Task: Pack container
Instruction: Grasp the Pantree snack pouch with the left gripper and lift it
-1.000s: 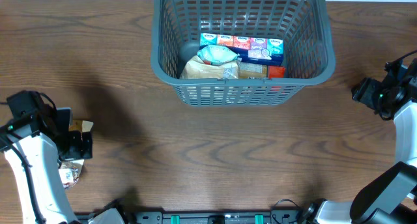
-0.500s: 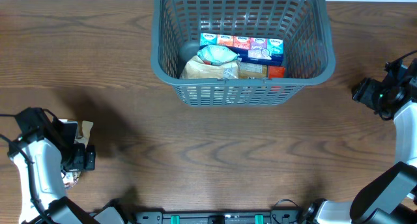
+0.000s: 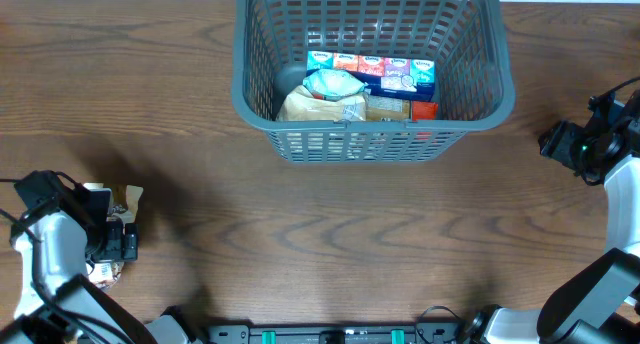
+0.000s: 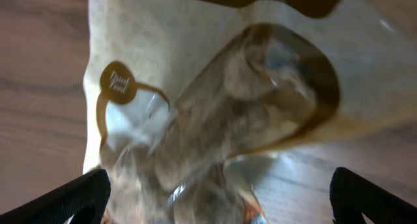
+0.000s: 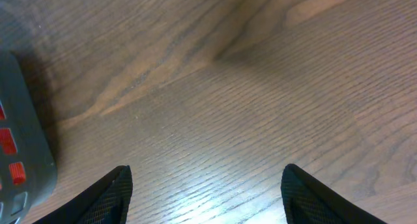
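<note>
The container point(image 3: 366, 142), a dark grey slotted basket, stands at the back centre and holds several snack packets, among them a blue multipack point(image 3: 372, 74) and a beige pouch point(image 3: 320, 106). At the front left lies another beige pouch point(image 3: 128, 196) with a clear window, mostly hidden under my left gripper point(image 3: 115, 239). In the left wrist view this pouch point(image 4: 215, 87) fills the frame. My left gripper point(image 4: 221, 201) is open wide, its fingers on either side of the pouch's near end. My right gripper point(image 3: 560, 144) hangs open over bare wood at the right edge, nothing between its fingers point(image 5: 205, 191).
The basket's grey corner point(image 5: 26, 159) shows at the left edge of the right wrist view, well apart from the right fingers. Bare brown wood lies between the left pouch and the basket. A black rail runs along the front edge point(image 3: 330, 334).
My left gripper has shifted a little toward the front edge and settled lower over the pouch, still open. The right arm and the basket's contents have not moved.
</note>
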Robot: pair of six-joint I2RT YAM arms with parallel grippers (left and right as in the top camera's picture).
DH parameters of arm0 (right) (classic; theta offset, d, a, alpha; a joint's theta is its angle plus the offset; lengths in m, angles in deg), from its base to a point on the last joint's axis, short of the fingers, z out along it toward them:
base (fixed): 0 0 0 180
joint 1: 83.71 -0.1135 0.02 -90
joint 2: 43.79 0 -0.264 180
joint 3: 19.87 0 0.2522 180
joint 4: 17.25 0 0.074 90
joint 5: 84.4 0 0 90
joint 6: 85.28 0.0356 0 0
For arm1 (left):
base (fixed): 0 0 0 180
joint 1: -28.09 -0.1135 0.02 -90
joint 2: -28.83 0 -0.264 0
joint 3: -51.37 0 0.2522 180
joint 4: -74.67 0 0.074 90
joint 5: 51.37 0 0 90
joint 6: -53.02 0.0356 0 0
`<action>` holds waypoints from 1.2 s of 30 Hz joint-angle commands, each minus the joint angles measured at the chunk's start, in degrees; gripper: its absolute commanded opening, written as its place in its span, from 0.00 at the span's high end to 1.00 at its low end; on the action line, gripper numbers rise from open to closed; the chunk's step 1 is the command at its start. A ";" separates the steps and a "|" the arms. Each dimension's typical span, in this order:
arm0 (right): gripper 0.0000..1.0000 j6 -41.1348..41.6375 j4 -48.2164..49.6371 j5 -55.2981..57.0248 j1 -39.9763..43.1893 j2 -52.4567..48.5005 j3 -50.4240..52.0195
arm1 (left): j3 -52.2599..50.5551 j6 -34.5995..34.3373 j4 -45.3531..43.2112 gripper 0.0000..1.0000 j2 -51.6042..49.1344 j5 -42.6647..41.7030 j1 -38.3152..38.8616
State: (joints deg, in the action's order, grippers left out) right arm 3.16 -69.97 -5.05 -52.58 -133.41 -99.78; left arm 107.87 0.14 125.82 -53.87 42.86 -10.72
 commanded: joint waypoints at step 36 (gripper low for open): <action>0.34 -1.31 -0.50 0.13 0.28 -0.50 0.22 | -0.39 -3.43 -7.21 0.79 -7.93 -19.32 -0.28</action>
State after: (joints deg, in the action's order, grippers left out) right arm 2.59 -70.41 -4.92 -52.58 -133.41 -99.78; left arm 107.96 0.71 119.54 -60.66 28.71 -10.90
